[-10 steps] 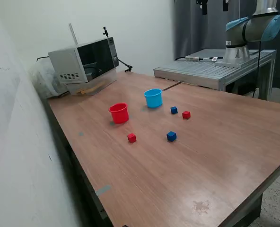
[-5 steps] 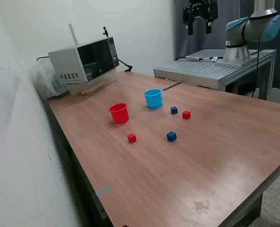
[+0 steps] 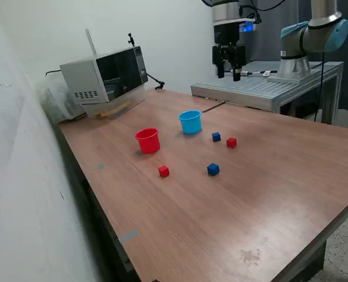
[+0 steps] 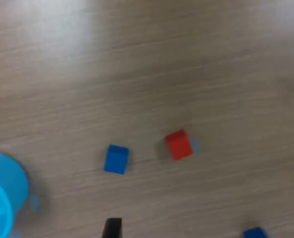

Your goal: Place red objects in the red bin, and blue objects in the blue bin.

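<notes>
No cube is sorted yet: both red cubes, one (image 3: 163,171) near the red cup (image 3: 147,140) and one (image 3: 231,142) just beside a blue cube (image 3: 216,137), and the second blue cube (image 3: 213,169), all rest on the tabletop (image 3: 268,194) outside the cups. The blue cup (image 3: 190,121) stands upright, well apart from the red cup. The pincer (image 3: 228,73) hangs high above the far tabletop edge, fingers parted and holding nothing, so all four placements are judged to remain
</notes>
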Available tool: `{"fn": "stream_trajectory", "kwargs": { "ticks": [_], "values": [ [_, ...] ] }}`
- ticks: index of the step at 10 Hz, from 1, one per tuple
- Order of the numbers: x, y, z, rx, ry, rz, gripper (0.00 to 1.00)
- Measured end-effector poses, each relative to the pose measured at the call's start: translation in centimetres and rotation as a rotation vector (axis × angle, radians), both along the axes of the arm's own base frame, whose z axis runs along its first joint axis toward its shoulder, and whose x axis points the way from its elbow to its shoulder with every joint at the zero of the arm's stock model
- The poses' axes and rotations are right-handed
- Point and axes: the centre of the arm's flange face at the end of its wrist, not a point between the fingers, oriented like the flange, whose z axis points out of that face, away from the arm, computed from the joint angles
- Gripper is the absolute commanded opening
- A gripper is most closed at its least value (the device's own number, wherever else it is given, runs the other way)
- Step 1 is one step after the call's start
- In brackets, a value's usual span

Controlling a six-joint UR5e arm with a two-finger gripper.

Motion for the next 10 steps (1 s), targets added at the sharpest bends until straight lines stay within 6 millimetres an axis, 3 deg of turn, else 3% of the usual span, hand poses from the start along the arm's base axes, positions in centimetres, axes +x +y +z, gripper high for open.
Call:
{"fn": "stream_trajectory", "kwargs": {
  "ticks": [4,10],
  "values": [
    [-2.1,2.7,-5.6,-0.004,-0.026,-0.086,1.0],
    [-1.6,4.0,-10.7,-0.004,-0.049,-0.149,1.0]
  ]
}}
